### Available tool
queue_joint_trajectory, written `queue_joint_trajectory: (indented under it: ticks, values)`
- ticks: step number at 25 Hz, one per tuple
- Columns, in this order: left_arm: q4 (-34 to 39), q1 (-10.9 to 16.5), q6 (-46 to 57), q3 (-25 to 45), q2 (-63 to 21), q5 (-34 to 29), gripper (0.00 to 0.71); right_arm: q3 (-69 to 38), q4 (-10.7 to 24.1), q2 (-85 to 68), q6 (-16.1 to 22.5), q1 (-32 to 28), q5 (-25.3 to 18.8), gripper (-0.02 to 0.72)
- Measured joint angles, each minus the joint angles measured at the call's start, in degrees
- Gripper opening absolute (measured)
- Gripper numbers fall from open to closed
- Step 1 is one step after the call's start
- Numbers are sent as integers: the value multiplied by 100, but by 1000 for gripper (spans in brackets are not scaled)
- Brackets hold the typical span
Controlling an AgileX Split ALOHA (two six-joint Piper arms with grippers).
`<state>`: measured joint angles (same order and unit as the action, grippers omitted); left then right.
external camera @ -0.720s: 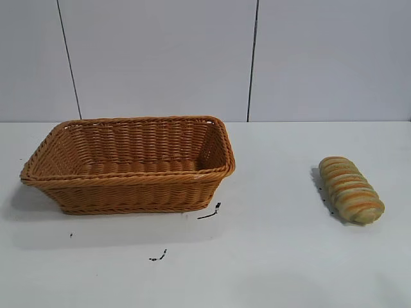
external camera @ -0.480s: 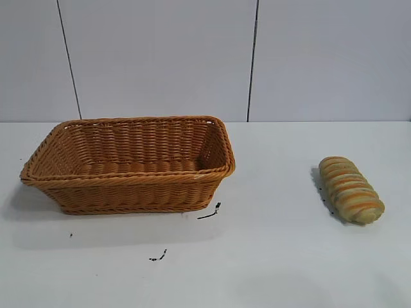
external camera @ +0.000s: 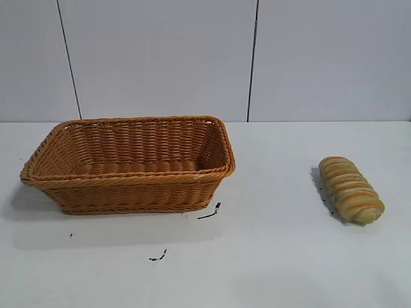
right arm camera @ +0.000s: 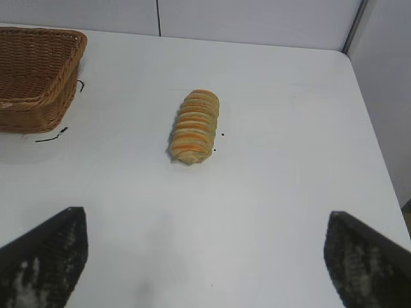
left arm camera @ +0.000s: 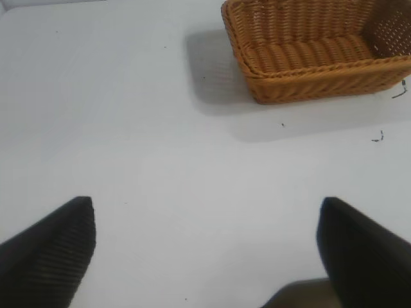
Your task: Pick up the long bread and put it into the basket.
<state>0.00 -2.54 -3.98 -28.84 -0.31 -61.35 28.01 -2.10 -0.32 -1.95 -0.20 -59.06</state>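
Note:
The long bread [external camera: 350, 188], tan-yellow with orange crosswise ridges, lies on the white table at the right; it also shows in the right wrist view as the long bread [right arm camera: 194, 126]. The woven orange-brown basket [external camera: 128, 183] stands at the left, with nothing inside it. Neither arm appears in the exterior view. My right gripper [right arm camera: 207, 221] is open above bare table, well short of the loaf, nothing between its fingers. My left gripper [left arm camera: 207, 208] is open too, over bare table, with the basket [left arm camera: 321, 74] farther off.
Small black marks [external camera: 209, 212] dot the table in front of the basket and beside the loaf. A wide stretch of white tabletop separates basket and loaf. A pale panelled wall [external camera: 160, 58] closes the back; the table's edge [right arm camera: 376, 147] shows beyond the loaf in the right wrist view.

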Motion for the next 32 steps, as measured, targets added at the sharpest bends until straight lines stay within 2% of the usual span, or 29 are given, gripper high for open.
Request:
queue_joint_trajectory:
  ticks: [3, 7, 15, 21, 25, 32]
  values:
    - [0, 0, 0, 0, 0, 0, 696, 31, 0, 124, 1, 0, 0, 693]
    - [0, 0, 0, 0, 0, 0, 696, 252, -11, 1037, 31, 0, 44, 693]
    - [0, 0, 0, 0, 0, 0, 696, 1110, -259, 3858, 91, 0, 222, 693]
    - [0, 0, 0, 0, 0, 0, 696, 1983, -278, 5914, 98, 0, 265, 693]
    - [0, 0, 0, 0, 0, 0, 696, 2565, -271, 7261, 109, 0, 115, 693]
    - [0, 0, 0, 0, 0, 0, 696, 3754, -129, 9122, 138, 72, 37, 693]
